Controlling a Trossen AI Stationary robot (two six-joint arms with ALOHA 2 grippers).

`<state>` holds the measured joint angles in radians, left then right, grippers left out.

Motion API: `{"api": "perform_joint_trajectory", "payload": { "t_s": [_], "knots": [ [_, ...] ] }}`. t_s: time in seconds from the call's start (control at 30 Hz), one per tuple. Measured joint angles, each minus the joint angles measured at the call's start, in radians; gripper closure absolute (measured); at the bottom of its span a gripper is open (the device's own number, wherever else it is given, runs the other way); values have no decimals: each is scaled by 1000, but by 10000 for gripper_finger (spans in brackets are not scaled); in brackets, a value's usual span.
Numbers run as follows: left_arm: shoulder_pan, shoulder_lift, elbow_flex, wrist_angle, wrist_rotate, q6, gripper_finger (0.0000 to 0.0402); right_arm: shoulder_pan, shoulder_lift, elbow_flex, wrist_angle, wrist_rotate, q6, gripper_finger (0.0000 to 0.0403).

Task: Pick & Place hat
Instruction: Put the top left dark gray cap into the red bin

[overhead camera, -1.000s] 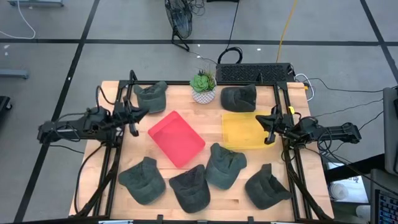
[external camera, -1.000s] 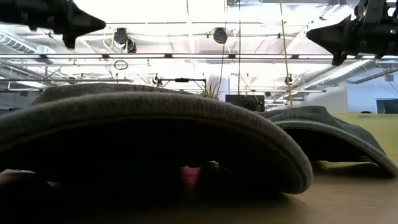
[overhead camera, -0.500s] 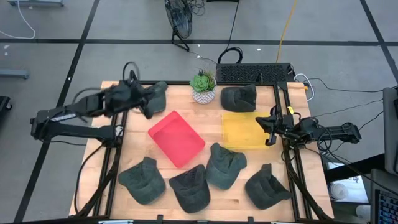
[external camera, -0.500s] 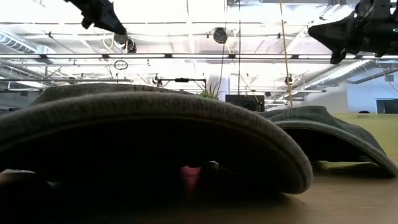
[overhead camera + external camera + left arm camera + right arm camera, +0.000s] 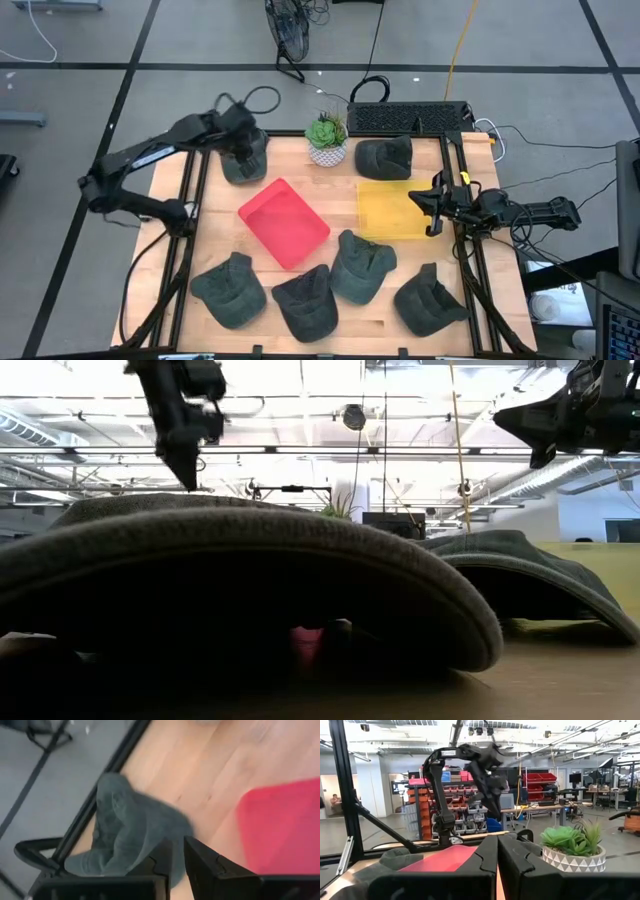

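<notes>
Hats lie along the near edge of the worktop (image 5: 340, 330), four of them, the closest (image 5: 250, 575) filling the low view. Behind them sit a red tray (image 5: 283, 222) and a yellow tray (image 5: 392, 209). The right pincer (image 5: 430, 212) hovers shut and empty at the yellow tray's right edge. Farthest back, the left pincer (image 5: 243, 143), slightly parted with nothing held, hangs over the back-left hat (image 5: 127, 840), beside the plant (image 5: 326, 138).

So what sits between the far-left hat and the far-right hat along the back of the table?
In the high view, the potted succulent stands between the far-left hat and the far-right hat; otherwise bare wood.
</notes>
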<state>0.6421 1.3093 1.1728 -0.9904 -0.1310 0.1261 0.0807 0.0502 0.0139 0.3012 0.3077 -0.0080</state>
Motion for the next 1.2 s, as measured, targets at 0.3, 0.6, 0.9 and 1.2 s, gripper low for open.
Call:
{"api": "perform_joint_trajectory", "payload": {
  "t_s": [0.3,0.6,0.9,1.2],
  "knots": [
    [127,168,0,4,-64,79,333,0,2,0,-33,-2,20,403],
    [213,238,0,14,-48,113,238,0,20,0,-33,-1,20,403],
    [267,334,0,14,-43,177,227,0,55,0,-34,0,23,403],
    [286,394,0,18,25,249,227,0,86,0,-33,1,23,403]
  ]
}}
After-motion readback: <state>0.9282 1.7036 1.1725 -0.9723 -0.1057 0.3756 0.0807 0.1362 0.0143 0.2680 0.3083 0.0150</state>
